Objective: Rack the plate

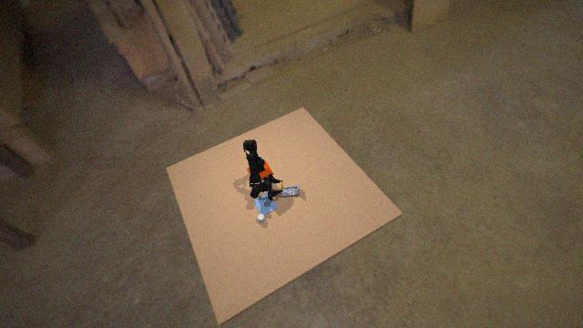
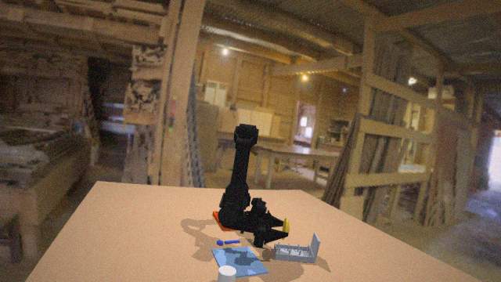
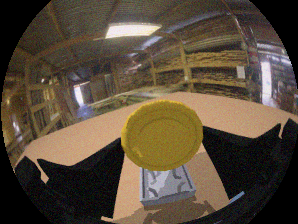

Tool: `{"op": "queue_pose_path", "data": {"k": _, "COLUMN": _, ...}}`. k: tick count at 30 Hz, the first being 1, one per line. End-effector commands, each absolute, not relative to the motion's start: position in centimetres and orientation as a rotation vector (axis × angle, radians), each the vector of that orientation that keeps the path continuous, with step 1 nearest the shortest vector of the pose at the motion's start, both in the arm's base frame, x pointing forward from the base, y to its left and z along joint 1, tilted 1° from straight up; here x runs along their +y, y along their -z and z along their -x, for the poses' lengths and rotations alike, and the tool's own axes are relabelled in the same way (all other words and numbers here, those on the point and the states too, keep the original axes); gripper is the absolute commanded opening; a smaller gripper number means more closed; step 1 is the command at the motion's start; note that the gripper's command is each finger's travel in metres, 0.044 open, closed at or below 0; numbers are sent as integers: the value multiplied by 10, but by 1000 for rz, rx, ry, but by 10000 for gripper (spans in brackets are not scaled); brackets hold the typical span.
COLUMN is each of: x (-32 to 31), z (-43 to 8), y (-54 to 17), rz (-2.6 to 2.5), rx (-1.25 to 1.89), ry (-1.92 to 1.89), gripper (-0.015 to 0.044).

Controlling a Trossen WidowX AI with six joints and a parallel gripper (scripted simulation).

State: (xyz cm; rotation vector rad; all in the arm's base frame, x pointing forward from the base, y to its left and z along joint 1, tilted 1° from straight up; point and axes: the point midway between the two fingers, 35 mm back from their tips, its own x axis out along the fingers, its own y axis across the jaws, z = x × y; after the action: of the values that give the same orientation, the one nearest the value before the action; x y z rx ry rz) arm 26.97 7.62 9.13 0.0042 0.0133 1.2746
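Note:
The yellow plate [image 1: 281, 184] [image 2: 286, 225] [image 3: 162, 135] is held by its edges between the two black fingers of my gripper [image 2: 286, 229] [image 3: 162, 137], which is shut on it. The plate stands upright, seen nearly edge-on in the exterior view and face-on in the wrist view. The grey dish rack [image 1: 290, 191] [image 2: 294, 256] [image 3: 168, 197] stands on the table, with small rails inside and a tall wall at one end. The plate is in the air, above and short of the rack in the exterior view. In the wrist view it hides the rack's far part.
A blue mat [image 1: 265, 206] [image 2: 250, 267] lies beside the rack, with a white cylinder [image 1: 260, 218] [image 2: 227, 273] at its edge. A small blue spoon-like thing [image 2: 228, 242] lies near the orange arm base [image 1: 266, 169] [image 2: 220, 221]. The rack's tall end wall [image 2: 315, 247] sticks up.

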Motion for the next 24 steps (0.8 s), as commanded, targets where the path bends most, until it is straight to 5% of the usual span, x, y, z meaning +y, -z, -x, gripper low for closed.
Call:
{"op": "queue_pose_path", "data": {"k": 1, "x": 77, "z": -269, "y": -89, "rz": -5, "rx": 9, "ry": -1281, "gripper": 0}}
{"op": "queue_pose_path", "data": {"k": 24, "x": 85, "z": -275, "y": -65, "rz": 17, "rx": 17, "ry": -1288, "gripper": 0}}
